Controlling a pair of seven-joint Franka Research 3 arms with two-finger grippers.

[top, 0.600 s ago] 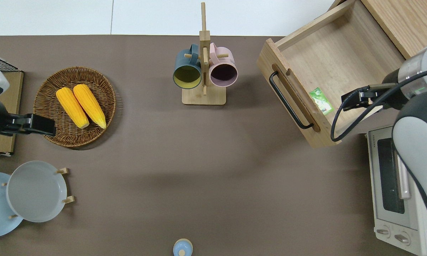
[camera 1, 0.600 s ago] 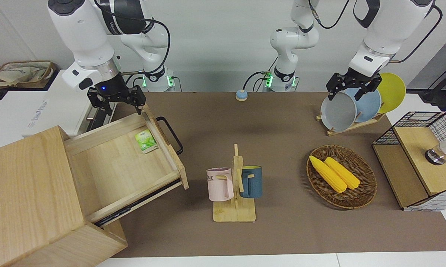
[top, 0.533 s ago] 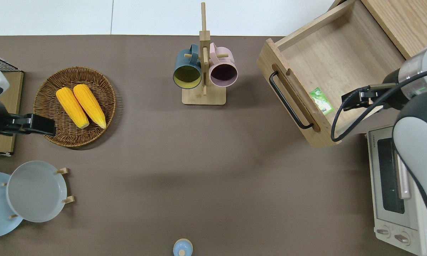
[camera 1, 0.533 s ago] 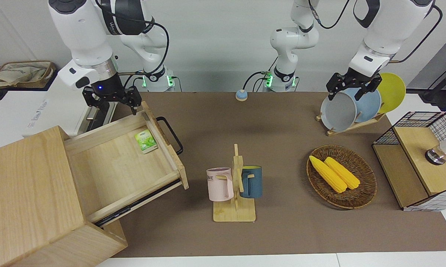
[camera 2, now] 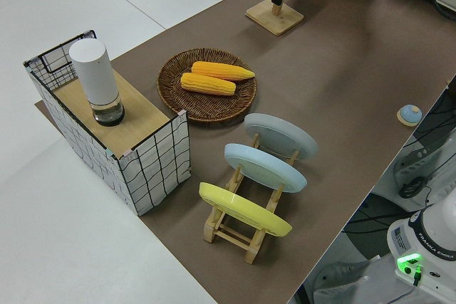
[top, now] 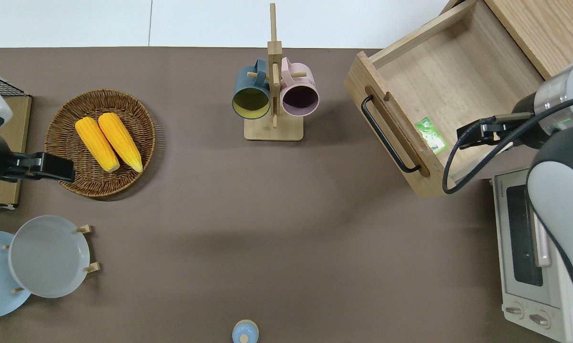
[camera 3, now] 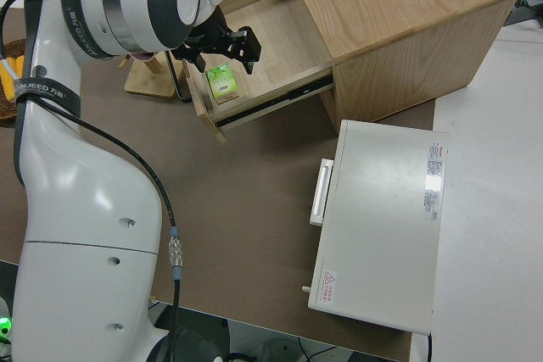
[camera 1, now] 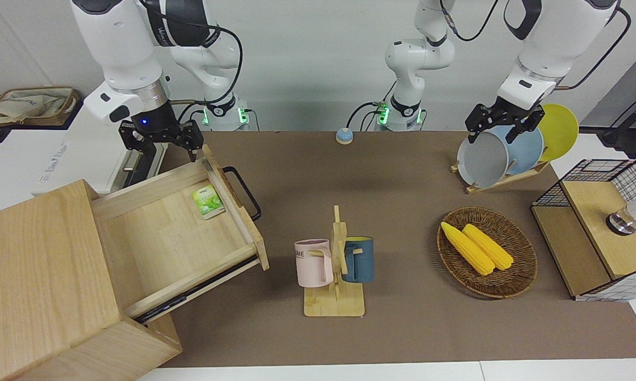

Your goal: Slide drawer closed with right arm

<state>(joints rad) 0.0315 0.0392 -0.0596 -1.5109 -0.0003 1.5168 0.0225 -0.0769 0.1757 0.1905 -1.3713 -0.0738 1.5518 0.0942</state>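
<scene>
The drawer (camera 1: 164,238) stands pulled far out of the big wooden box (camera 1: 37,275), its black loop handle (camera 1: 241,193) facing the middle of the table. A green packet (camera 1: 208,201) lies in it by the front panel. My right gripper (camera 1: 162,144), blue light on its wrist, is open and empty. In the overhead view the right gripper (top: 477,133) hangs over the drawer's (top: 439,81) wall nearest the robots, close to the packet (top: 431,135). The right side view shows the gripper (camera 3: 222,44) above the packet (camera 3: 222,82). My left arm is parked, its gripper (camera 1: 503,127) open.
A white toaster oven (top: 529,247) sits beside the drawer, nearer the robots. A mug rack (camera 1: 334,264) with two mugs stands mid-table. A wicker basket (camera 1: 514,286) holds two corn cobs. A plate rack (camera 1: 508,151), a wire-grid box (camera 1: 598,227) and a blue button (camera 1: 344,136) also stand here.
My right gripper has risen a little and drawn slightly away from the drawer's front-panel corner. The drawer and the left arm have not moved.
</scene>
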